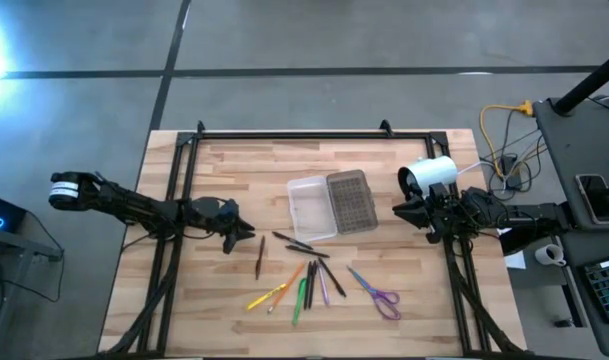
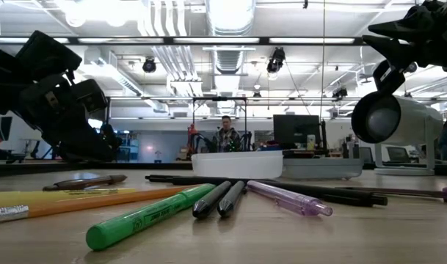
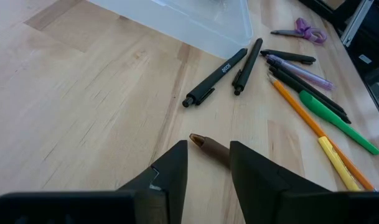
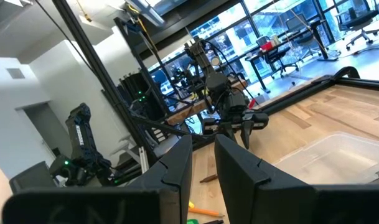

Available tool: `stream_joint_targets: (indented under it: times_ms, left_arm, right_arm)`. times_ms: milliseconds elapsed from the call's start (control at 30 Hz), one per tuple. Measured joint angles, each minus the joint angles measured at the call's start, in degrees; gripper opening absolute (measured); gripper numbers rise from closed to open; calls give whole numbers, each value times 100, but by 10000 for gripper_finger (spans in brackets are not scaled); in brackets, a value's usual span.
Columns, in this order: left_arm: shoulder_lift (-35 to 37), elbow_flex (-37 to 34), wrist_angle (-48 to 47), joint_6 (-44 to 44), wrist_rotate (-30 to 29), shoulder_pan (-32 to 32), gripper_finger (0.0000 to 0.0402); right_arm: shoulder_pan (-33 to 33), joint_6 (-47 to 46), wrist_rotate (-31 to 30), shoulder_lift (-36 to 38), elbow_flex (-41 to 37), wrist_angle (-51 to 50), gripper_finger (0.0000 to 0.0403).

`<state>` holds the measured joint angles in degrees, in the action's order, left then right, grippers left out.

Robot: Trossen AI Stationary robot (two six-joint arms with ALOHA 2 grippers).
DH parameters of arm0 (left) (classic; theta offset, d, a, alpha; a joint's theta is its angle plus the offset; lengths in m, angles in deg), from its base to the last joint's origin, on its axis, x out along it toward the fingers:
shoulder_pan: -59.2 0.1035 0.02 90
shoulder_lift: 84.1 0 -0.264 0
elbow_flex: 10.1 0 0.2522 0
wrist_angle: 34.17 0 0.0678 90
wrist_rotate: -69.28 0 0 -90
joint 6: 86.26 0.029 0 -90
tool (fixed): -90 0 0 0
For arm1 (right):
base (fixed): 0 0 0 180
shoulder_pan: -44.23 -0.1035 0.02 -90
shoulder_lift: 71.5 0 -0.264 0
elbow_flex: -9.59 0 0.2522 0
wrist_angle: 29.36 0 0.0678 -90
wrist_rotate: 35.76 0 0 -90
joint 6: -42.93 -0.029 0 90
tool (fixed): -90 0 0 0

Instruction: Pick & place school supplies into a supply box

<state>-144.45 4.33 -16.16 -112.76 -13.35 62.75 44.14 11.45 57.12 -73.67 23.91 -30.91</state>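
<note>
While left gripper [image 3: 208,171] hovers open, brown pen [image 3: 209,147] lies on table [image 1: 224,300] just beyond its fingers, not gripped; right gripper [image 1: 402,210] narrow, empty.

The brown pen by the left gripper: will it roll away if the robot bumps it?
Probably. The brown pen looks round and thin, lying flat on the smooth wooden table, so a nudge could roll it. It seems stiff and light, so the open left gripper should lift it easily.

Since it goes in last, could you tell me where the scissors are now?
In the high view the purple-handled scissors lie flat at the right end of the pen row, nearest a black pen, below the supply box.
</note>
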Motion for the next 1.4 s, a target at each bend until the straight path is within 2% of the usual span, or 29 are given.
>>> stream_joint_targets:
  times_ms: [1267, 1333, 1400]
  left_arm:
    - [2, 0, 0, -2, -2, 0, 104]
    - [2, 0, 0, -2, 0, 2, 104]
    - [1, 0, 0, -1, -1, 2, 104]
  right_arm:
    - [-2, -2, 0, -4, 0, 19, 63]
    - [-2, -200, 2, -4, 0, 64, 63]
    - [-2, -842, 3, -4, 0, 188, 63]
